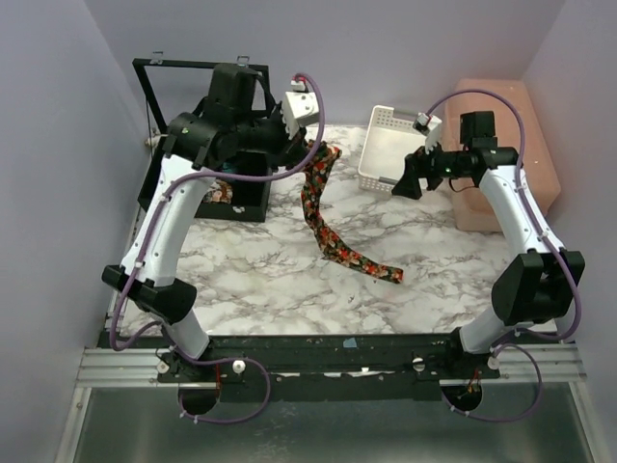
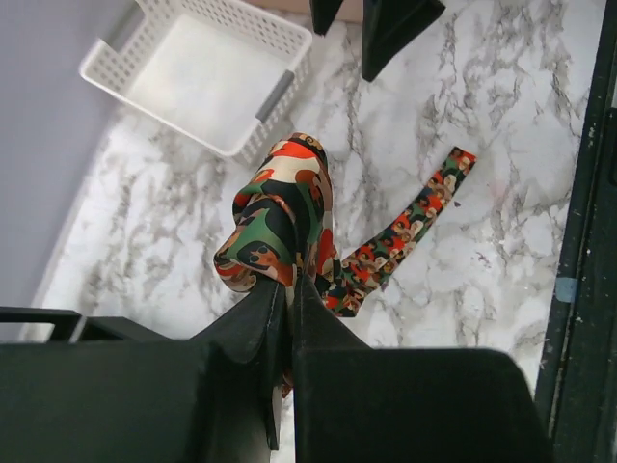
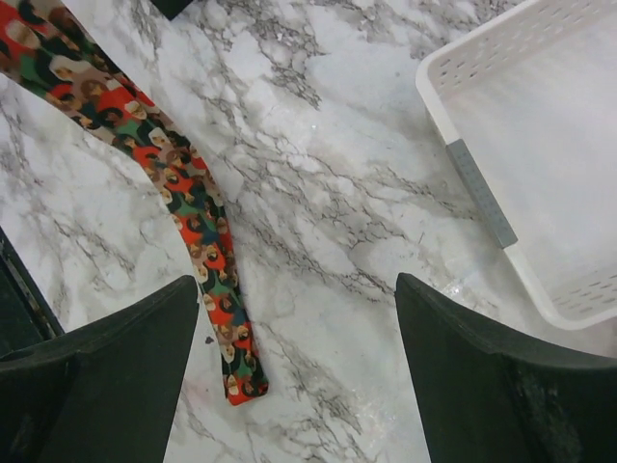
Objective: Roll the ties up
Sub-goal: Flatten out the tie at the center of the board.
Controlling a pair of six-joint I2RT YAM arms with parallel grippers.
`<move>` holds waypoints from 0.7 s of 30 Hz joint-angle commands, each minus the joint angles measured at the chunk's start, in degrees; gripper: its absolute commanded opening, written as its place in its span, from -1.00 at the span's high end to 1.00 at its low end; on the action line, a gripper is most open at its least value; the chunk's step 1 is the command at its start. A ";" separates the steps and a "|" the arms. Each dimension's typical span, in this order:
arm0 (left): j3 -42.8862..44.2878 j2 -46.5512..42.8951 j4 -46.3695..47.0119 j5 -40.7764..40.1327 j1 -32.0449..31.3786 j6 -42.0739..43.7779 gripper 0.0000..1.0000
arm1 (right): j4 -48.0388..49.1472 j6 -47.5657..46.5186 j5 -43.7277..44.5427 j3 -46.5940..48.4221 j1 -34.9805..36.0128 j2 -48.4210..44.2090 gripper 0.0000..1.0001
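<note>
A floral tie [image 1: 333, 231] in red, orange and green on black trails across the marble table [image 1: 260, 270]. Its wide end is lifted at the back, and its narrow end lies flat toward the front right. My left gripper [image 1: 310, 147] is shut on the bunched wide end, which shows in the left wrist view [image 2: 280, 217] just ahead of the closed fingers [image 2: 260, 309]. My right gripper [image 1: 410, 178] is open and empty, above the table beside the white basket. The tie's narrow end shows in the right wrist view [image 3: 193, 231] near the left finger [image 3: 116, 357]. No teal tie is in view.
A white slotted basket [image 1: 378, 174] stands at the back right and shows in both wrist views [image 2: 116, 72] [image 3: 472, 183]. A black open box holding patterned fabric is at the back left. A salmon box [image 1: 525, 145] is at the far right.
</note>
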 commanded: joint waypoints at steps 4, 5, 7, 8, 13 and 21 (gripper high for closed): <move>14.47 1.23 -6.27 8.79 2.23 -0.37 1.00 | 2.68 7.67 -1.57 5.06 -0.06 1.07 -0.72; 13.25 -0.02 -1.40 9.04 3.11 -5.38 1.00 | 2.63 7.86 -1.71 5.50 -0.06 0.99 -0.72; 9.81 -2.65 8.71 7.79 5.81 -17.71 1.00 | 2.62 8.36 -1.93 6.23 -0.06 1.02 -0.73; 7.93 -3.99 13.25 5.85 7.46 -23.56 1.00 | 2.73 8.77 -2.04 6.66 -0.06 1.19 -0.73; -1.16 -12.81 25.74 -12.80 11.84 -41.11 1.00 | 3.24 11.51 -3.86 9.49 -0.06 3.69 -0.79; -21.63 -24.96 39.60 -21.07 6.11 -44.39 1.00 | 0.58 16.41 -4.88 15.95 -1.18 7.99 -0.80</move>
